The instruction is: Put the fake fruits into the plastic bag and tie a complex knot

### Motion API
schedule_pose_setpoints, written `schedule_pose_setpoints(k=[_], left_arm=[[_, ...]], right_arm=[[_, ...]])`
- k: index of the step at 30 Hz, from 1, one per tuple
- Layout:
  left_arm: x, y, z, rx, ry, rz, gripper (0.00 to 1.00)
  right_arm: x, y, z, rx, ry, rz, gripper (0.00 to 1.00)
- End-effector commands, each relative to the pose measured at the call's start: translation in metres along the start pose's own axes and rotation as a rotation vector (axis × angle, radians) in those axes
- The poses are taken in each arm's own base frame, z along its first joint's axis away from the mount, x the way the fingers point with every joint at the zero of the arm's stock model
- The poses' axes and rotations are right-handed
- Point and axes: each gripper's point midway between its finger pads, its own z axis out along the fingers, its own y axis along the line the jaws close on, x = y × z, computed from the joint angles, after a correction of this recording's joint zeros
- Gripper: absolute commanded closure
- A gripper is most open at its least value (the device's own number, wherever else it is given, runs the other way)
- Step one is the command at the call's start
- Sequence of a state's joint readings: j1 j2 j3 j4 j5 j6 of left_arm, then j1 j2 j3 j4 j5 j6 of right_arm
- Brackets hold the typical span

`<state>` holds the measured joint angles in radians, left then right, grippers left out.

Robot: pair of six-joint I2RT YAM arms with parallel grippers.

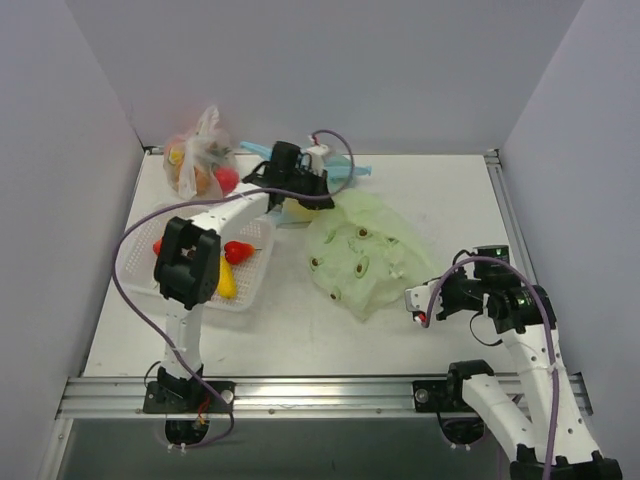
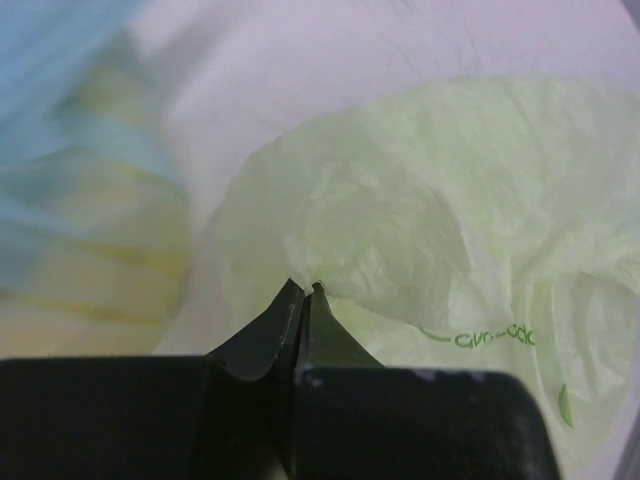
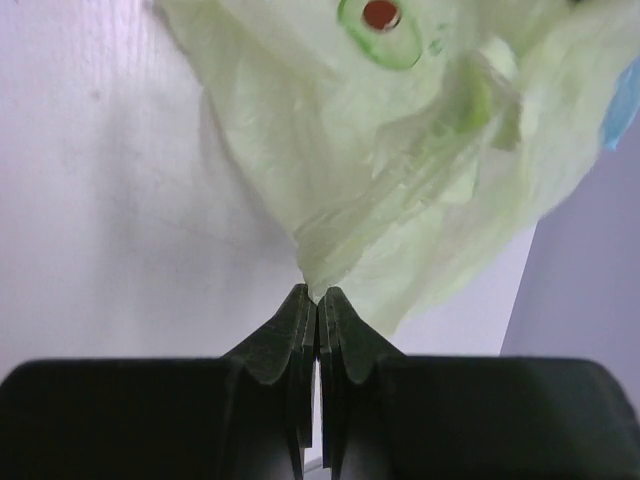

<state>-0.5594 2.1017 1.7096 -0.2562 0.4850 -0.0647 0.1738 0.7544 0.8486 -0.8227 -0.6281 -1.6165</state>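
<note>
At mid-table the plastic bag [image 1: 365, 255] is held up between the grippers and looks empty. On its far-left edge the left gripper [image 2: 303, 292] is pressed together, apparently nipping the film, while the right gripper [image 3: 316, 295] pinches the near-right corner. The fake fruits [image 1: 237, 251] sit well apart in the white basket [image 1: 248, 296], so nothing is in the green bag yet. Opening, loading and knotting all remain.

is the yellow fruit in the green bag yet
No, the yellow fruit lies in the white basket, apart from the green bag.
</note>
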Motion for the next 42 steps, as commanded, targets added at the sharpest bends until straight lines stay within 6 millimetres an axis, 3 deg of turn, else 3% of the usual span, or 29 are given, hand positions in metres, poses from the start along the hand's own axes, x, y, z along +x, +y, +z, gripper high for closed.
schedule_pose_setpoints(k=[1, 2, 5, 9, 10, 11, 14, 15, 16, 18, 19, 21, 22, 24, 30, 32, 38, 42], left_arm=[[-0.068, 0.021, -0.083, 0.119, -0.175, -0.143, 1.00], [-0.071, 0.042, -0.098, 0.108, -0.196, -0.171, 1.00], [-0.076, 0.048, -0.119, 0.189, -0.221, -0.210, 1.00], [-0.089, 0.023, -0.136, 0.342, -0.274, -0.210, 1.00], [-0.094, 0.016, -0.139, 0.377, -0.296, -0.191, 1.00], [-0.095, 0.010, -0.140, 0.402, -0.295, -0.186, 1.00], [-0.096, -0.011, -0.139, 0.443, -0.281, -0.152, 1.00], [-0.095, -0.022, -0.136, 0.462, -0.265, -0.134, 1.00], [-0.086, -0.028, -0.133, 0.482, -0.226, -0.126, 1.00], [-0.083, -0.043, -0.133, 0.530, -0.206, -0.084, 1.00], [-0.082, -0.050, -0.132, 0.551, -0.202, -0.056, 1.00], [-0.080, -0.059, -0.133, 0.594, -0.195, -0.036, 1.00], [-0.082, -0.063, -0.132, 0.605, -0.200, -0.024, 1.00], [-0.082, -0.067, -0.134, 0.632, -0.197, -0.017, 1.00], [-0.098, -0.077, -0.139, 0.708, -0.232, -0.015, 1.00], [-0.102, -0.079, -0.138, 0.712, -0.231, -0.018, 1.00], [-0.099, -0.089, -0.131, 0.737, -0.210, -0.024, 1.00], [-0.098, -0.090, -0.126, 0.737, -0.208, -0.026, 1.00]], right_arm=[[0.019, 0.018, -0.009, -0.044, 0.045, 0.012, 1.00], [0.024, 0.020, -0.010, -0.049, 0.054, -0.005, 1.00], [0.043, 0.035, -0.007, -0.073, 0.087, 0.025, 1.00], [0.065, 0.053, -0.002, -0.122, 0.135, -0.026, 1.00], [0.069, 0.054, -0.003, -0.125, 0.150, -0.016, 0.96], [0.068, 0.054, -0.004, -0.121, 0.149, -0.002, 0.68], [0.054, 0.030, -0.016, -0.026, 0.116, 0.131, 0.07], [0.047, 0.008, -0.030, 0.038, 0.116, 0.145, 0.02], [0.040, -0.001, -0.036, 0.071, 0.097, 0.230, 0.01], [0.022, -0.025, -0.050, 0.127, 0.028, 0.321, 0.00], [0.008, -0.049, -0.070, 0.192, 0.007, 0.376, 0.00], [-0.003, -0.067, -0.078, 0.201, -0.051, 0.467, 0.00], [-0.011, -0.083, -0.091, 0.241, -0.065, 0.481, 0.00], [-0.007, -0.092, -0.086, 0.216, -0.092, 0.599, 0.00], [0.007, -0.081, -0.040, 0.029, -0.102, 0.767, 0.00], [-0.001, -0.080, -0.027, -0.032, -0.136, 0.803, 0.00], [-0.037, -0.095, -0.019, -0.098, -0.250, 0.903, 0.00], [-0.044, -0.092, -0.011, -0.139, -0.246, 0.921, 0.00]])
